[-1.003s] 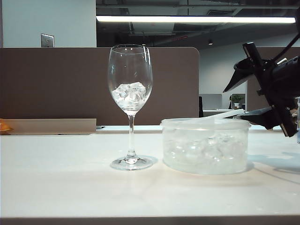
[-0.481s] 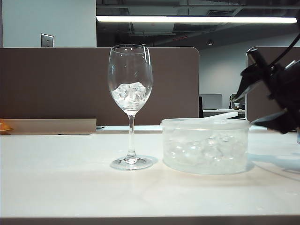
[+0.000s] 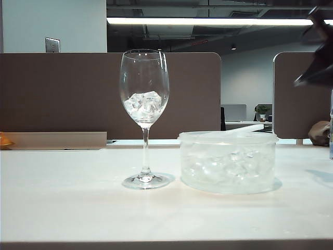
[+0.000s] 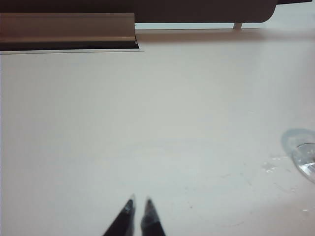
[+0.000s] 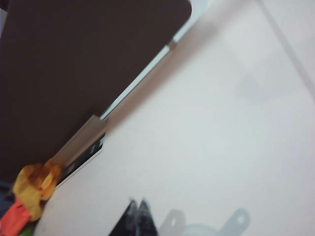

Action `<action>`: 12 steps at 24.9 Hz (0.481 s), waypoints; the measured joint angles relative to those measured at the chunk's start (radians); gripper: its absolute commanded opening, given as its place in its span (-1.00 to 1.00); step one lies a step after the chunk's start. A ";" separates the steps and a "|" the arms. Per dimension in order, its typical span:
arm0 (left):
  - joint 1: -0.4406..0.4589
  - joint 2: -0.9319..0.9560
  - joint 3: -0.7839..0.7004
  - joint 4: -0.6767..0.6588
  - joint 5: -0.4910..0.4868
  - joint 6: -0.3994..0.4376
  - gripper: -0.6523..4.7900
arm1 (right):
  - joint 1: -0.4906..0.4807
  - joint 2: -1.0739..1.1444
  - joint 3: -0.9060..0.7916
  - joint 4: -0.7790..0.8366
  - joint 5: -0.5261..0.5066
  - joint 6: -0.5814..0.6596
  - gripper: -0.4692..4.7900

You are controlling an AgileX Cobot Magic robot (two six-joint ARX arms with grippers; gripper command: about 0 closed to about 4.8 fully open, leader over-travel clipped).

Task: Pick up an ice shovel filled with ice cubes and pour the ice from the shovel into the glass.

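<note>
Ice cubes (image 3: 144,103) already in glass (image 3: 144,88); shovel (image 3: 244,129) back across tub (image 3: 228,161). Right pincer (image 5: 138,205) pressed together, empty, raised, right of tub. Left pincer (image 4: 139,205) pressed together beside glass.

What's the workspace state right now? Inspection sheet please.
Surface: white table, a few wet spots near the glass foot in the left wrist view.
Job's things: glass upright, ice cubes in its bowl; ice shovel lying across the plastic tub, which holds more ice.
Clutter: orange and yellow item at the table's far edge.
Grippers: left tool shut, low over bare table, holding nothing; right tool shut and empty, lifted off to the upper right of the exterior view.
Cables: nothing seen.
Surroundings: brown partition, office behind, ceiling light on.
</note>
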 measured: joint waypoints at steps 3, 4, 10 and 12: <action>0.000 0.000 0.000 0.000 0.000 0.000 -0.65 | -0.039 -0.116 0.000 -0.131 0.003 -0.111 -0.84; 0.000 0.000 0.000 0.000 0.000 0.000 -0.66 | -0.047 -0.161 0.000 -0.179 0.004 -0.148 -0.84; 0.000 0.000 0.000 0.000 0.000 0.000 -0.66 | -0.041 -0.530 0.000 -0.371 0.000 -0.362 -0.84; 0.000 0.000 0.000 0.000 0.000 0.000 -0.65 | -0.040 -0.608 0.000 -0.396 0.003 -0.373 -0.84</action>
